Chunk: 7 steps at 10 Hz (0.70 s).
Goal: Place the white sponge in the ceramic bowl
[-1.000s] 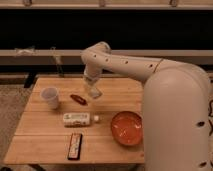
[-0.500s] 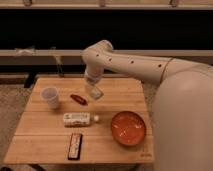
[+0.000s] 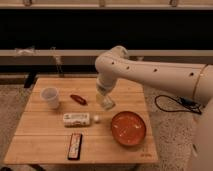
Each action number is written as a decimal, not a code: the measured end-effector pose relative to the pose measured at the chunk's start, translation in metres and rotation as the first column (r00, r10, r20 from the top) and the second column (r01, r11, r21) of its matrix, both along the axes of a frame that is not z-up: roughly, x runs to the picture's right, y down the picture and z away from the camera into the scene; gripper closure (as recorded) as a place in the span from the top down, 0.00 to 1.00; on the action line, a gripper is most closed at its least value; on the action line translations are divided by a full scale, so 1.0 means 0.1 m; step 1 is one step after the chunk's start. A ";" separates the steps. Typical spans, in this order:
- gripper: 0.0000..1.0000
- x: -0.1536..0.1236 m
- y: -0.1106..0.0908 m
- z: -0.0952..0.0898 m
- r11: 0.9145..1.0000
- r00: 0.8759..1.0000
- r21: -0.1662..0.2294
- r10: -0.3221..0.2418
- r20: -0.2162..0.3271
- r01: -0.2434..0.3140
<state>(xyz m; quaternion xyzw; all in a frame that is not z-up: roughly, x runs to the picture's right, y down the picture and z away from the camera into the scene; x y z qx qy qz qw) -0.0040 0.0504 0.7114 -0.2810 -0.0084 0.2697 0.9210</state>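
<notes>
My gripper [image 3: 106,102] hangs over the middle of the wooden table [image 3: 45,145], up and to the left of the bowl. It is shut on the white sponge [image 3: 108,104], a small pale block at its tips, held well above the tabletop. The ceramic bowl [image 3: 128,128] is orange-red, round and glossy, and stands at the table's front right with nothing in it. The sponge is apart from the bowl.
A white cup [image 3: 50,97] stands at the left. A small red object [image 3: 77,99] lies beside it. A white labelled bottle [image 3: 77,119] lies in the middle. A dark flat device [image 3: 75,146] lies at the front edge. A cable [image 3: 172,105] runs on the floor to the right.
My gripper has moved right and toward the front of the table with the sponge in it, closer to the bowl. Nothing on the table has moved.
</notes>
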 end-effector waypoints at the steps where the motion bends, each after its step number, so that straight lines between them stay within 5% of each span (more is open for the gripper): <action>1: 0.00 0.09 0.22 -0.14 0.999 0.999 -0.024 0.036 -0.030 -0.037; 3: 0.06 0.28 0.58 -0.28 0.993 0.992 -0.059 0.096 -0.084 -0.101; 7: 0.46 0.61 1.06 -0.09 0.974 0.969 -0.112 0.176 -0.172 -0.197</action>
